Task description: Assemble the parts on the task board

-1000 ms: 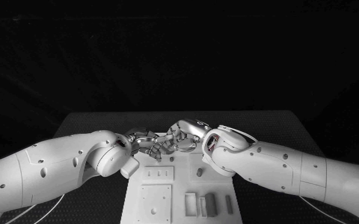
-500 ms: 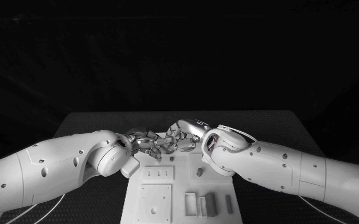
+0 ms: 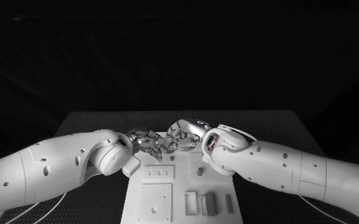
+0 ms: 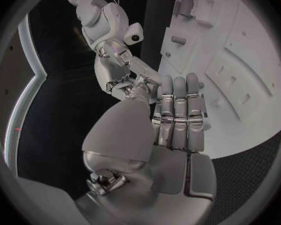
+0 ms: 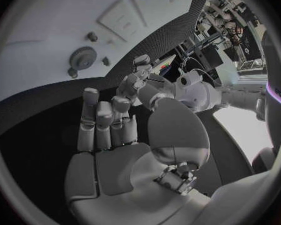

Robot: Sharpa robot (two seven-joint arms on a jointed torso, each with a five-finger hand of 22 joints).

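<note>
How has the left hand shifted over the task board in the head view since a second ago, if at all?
Barely. The left hand sits at the same spot at the task board's far end, fingertips meeting the right hand; no clear direction shows.

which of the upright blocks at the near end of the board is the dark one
The second from the right: it is dark grey and the tallest of the row, while its left neighbour on the task board is white and the thin one on its right is dark grey too.

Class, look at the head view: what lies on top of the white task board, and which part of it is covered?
On the task board upright grey parts stand near its close end, beside flat panels with slots. The left hand and right hand meet over its far end, covering whatever lies there.
</note>
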